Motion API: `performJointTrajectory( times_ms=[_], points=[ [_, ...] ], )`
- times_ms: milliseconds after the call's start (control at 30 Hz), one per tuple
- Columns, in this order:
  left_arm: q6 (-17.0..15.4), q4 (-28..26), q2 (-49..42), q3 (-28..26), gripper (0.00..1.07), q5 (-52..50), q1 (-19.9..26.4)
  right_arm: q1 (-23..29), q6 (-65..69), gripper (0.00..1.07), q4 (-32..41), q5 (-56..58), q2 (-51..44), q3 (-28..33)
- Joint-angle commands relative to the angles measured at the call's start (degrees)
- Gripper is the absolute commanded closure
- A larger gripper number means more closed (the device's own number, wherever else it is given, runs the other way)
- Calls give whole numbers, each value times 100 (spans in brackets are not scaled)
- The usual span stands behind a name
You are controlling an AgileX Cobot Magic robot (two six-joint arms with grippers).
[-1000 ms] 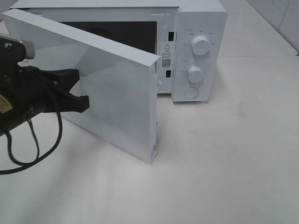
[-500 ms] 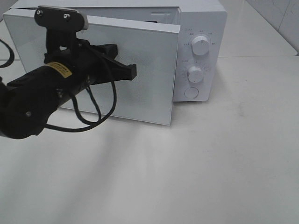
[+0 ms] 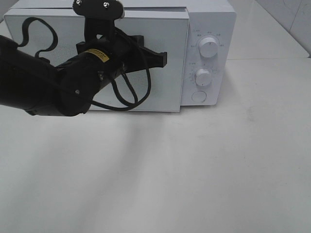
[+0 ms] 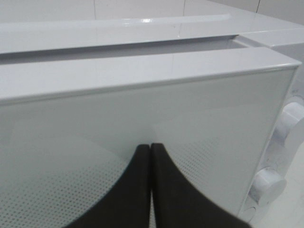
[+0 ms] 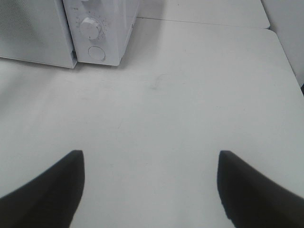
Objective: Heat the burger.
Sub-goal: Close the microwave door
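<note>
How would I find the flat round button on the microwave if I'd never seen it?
Look for the white microwave at the back of the white table. On the right of its door is a control panel with three round things in a column. The button is the lowest, flat and plain, while the two knobs above it stick out with marks around them.
</note>
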Motion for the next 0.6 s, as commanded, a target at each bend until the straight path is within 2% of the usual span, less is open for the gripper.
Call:
performJointTrajectory(
  times_ms=[33,133,200,600],
  points=[
    [149,-304,138,-338,107,109,-23,-46,69,32,11,-11,-172,0],
    [201,-344,160,-401,107,195,-23,-46,69,32,11,-11,-172,0],
    [361,-516,281,-659,107,309,0,-46,69,32,11,-11,-172,0],
    [361,-693,470,-1066,107,556,367,-46,69,32,11,-11,-172,0]
  ],
)
